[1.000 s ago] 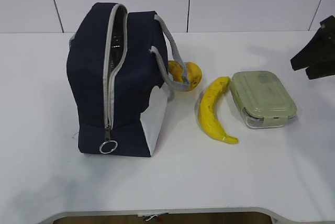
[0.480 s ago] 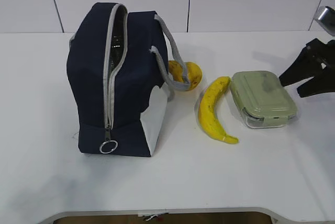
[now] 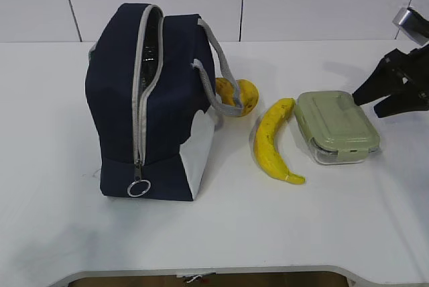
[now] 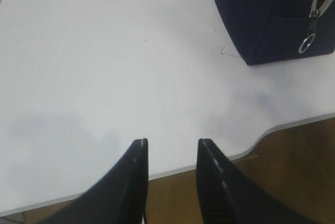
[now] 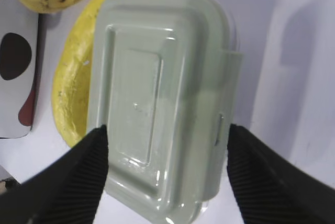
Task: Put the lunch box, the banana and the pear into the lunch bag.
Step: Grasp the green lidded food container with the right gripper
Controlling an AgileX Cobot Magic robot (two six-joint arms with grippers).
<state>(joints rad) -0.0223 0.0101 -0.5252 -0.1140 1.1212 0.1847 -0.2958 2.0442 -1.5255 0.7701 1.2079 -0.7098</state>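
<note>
**Operator:** Right gripper, black jaws spread wide, has come in from the table's right edge, and I now hang it over the lunch box, a clear rectangular container with a sage-green lid.

**Listener:** And the rest?

**Operator:** Unmoved since a second ago. Boxy navy fabric lunch bag stands at left, zipper parted. Curved yellow banana lies just beside the box; small yellow pear sits behind the bag's handle. Left gripper hovers part-open, empty. I judge a grasp comes next.
</note>
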